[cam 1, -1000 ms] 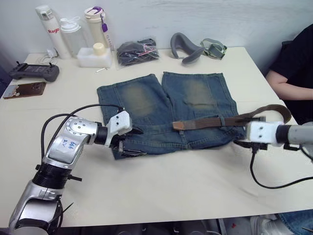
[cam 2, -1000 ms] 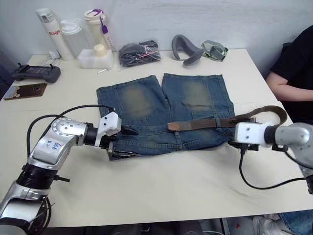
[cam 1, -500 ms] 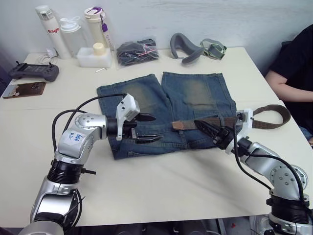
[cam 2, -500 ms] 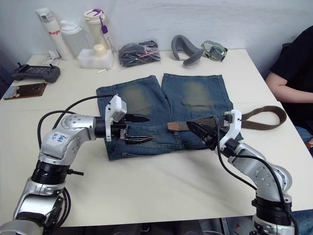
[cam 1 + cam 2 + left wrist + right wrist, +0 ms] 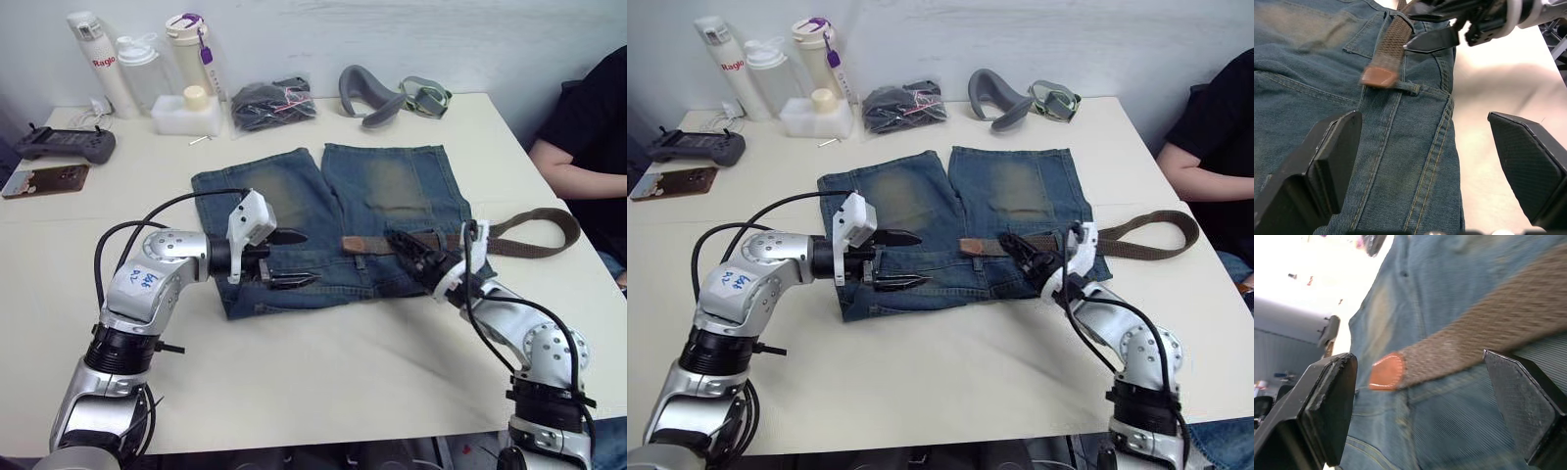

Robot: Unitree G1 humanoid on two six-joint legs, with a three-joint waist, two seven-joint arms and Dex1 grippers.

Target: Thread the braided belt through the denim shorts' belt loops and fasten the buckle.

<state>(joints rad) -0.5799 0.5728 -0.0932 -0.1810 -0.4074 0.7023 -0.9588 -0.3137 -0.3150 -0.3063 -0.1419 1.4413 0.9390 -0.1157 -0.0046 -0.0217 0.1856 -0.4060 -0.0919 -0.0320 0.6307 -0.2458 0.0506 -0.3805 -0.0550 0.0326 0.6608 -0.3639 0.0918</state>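
Blue denim shorts (image 5: 328, 230) lie flat on a cream table (image 5: 323, 382), waistband towards the robot and legs pointing away. Both legs carry faded yellowish patches.

Nearest the robot, the left gripper (image 5: 290, 259) hovers over the left part of the waistband, its two black fingers spread wide with nothing between them. The right gripper (image 5: 416, 262) reaches in from the other side, over the right part of the waistband; its fingers are also spread wide and hold nothing. In the right wrist view the fingers stand on either side of the braided belt (image 5: 1484, 328) without closing on it.

That dark brown woven belt lies across the waistband. Its tan tip (image 5: 353, 244) sits near the middle of the waist, just beside a belt loop (image 5: 1409, 87) that the left wrist view shows close to it. From there the strap runs to the robot's right, off the edge of the shorts, and curls into a loop (image 5: 534, 230) on the bare table. The buckle cannot be made out.

Further back, at the right edge, a person in a dark top (image 5: 588, 137) sits with a forearm on the table. Along the far edge stand bottles (image 5: 147, 64), a white box (image 5: 186, 113), a dark bundle in a clear bag (image 5: 272, 102), a grey headset piece (image 5: 367, 93) and goggles (image 5: 423, 96). At far left lie a handheld controller (image 5: 57, 144) and a phone (image 5: 44, 180).
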